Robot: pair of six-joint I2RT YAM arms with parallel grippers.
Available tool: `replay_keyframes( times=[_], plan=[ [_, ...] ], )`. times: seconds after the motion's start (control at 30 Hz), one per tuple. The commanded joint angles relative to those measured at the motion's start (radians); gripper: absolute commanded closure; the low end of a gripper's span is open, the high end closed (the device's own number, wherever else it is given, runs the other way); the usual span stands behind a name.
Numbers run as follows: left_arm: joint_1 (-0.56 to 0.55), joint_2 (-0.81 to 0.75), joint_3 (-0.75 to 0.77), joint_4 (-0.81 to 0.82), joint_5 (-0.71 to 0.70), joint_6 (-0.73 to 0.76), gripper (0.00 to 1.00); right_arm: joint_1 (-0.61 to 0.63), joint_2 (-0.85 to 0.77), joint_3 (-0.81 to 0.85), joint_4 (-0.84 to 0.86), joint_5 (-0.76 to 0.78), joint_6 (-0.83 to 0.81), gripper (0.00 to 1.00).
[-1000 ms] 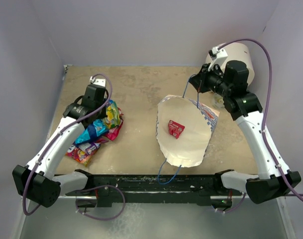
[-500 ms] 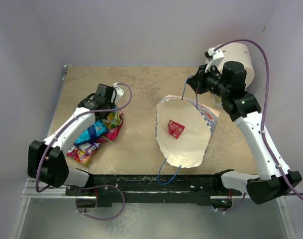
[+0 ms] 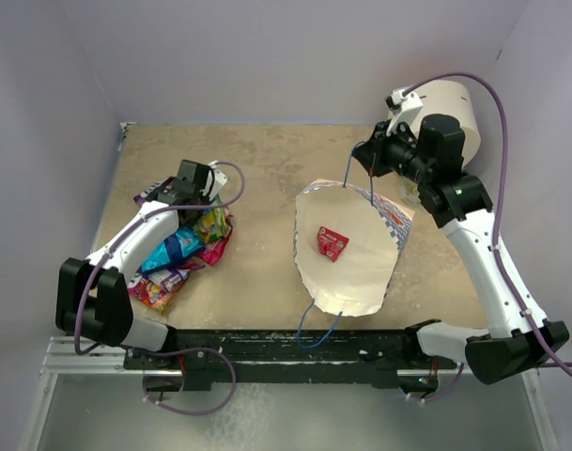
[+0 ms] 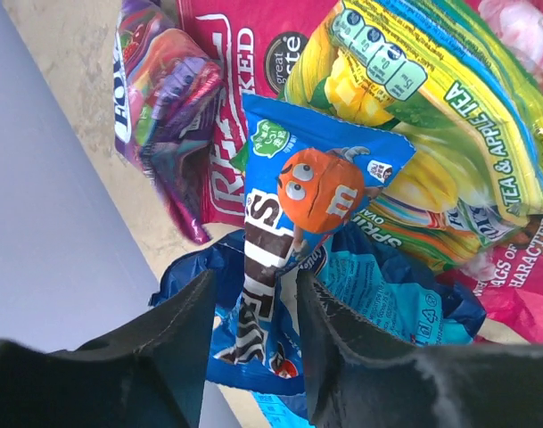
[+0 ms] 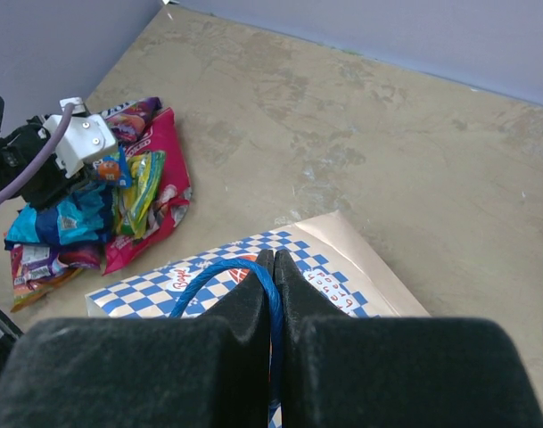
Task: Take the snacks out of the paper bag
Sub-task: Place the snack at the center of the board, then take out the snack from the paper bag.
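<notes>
On the left of the tan surface [image 3: 267, 169], the snacks [image 3: 184, 246] lie heaped in a loose pile of glossy packets: blue, yellow-green, red, pink and purple. One red packet [image 3: 332, 244] lies apart from them inside the paper bag [image 3: 351, 282]. The bag sits at centre right, its plain white mouth gaping toward the overhead camera and a strip of blue-and-white check showing along its right side. At the bag's far rim, a blue cord handle [image 5: 274, 339] is clamped between the right fingers [image 5: 249, 299], which are pressed together on the cord. A second cord handle [image 3: 316, 331] trails from the near rim toward the arms' bases. Over the heap, the left fingers [image 4: 186, 348] stand apart, with a blue M&M's packet [image 4: 280, 223] showing in the gap between them. Whether they touch it cannot be told. Behind the right arm, in the far right corner, stands a large white cylinder [image 3: 447, 101].
</notes>
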Motion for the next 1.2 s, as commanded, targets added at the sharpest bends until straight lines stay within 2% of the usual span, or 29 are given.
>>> replay_keyframes(
  times=[0.0, 0.1, 0.33, 0.53, 0.77, 0.87, 0.97, 1.17],
  plan=[
    [0.002, -0.074, 0.014, 0.031, 0.002, -0.024, 0.48, 0.004, 0.002, 0.046, 0.023, -0.001, 0.001, 1.00],
    [0.002, -0.103, 0.034, 0.019, 0.023, -0.047, 0.40, 0.004, 0.009, 0.051, 0.027, -0.012, 0.012, 1.00],
    [0.002, -0.157, 0.103, -0.017, 0.092, -0.168, 0.34, 0.004, 0.014, 0.060, 0.024, -0.028, 0.026, 1.00],
    [0.003, -0.216, 0.175, 0.014, 0.262, -0.393, 0.33, 0.004, 0.013, 0.057, 0.020, -0.025, 0.034, 1.00],
    [-0.009, -0.289, 0.178, 0.066, 0.512, -0.598, 0.36, 0.004, 0.019, 0.084, -0.011, -0.031, 0.054, 1.00],
    [-0.083, -0.321, 0.154, 0.102, 0.546, -0.674, 0.36, 0.004, 0.017, 0.086, -0.028, -0.039, 0.076, 1.00],
    [-0.223, -0.347, 0.146, 0.137, 0.498, -0.727, 0.36, 0.004, 0.018, 0.099, -0.056, -0.045, 0.095, 1.00],
    [-0.427, -0.424, 0.119, 0.213, 0.461, -0.861, 0.36, 0.004, 0.019, 0.128, -0.123, -0.055, 0.132, 1.00]
  ],
)
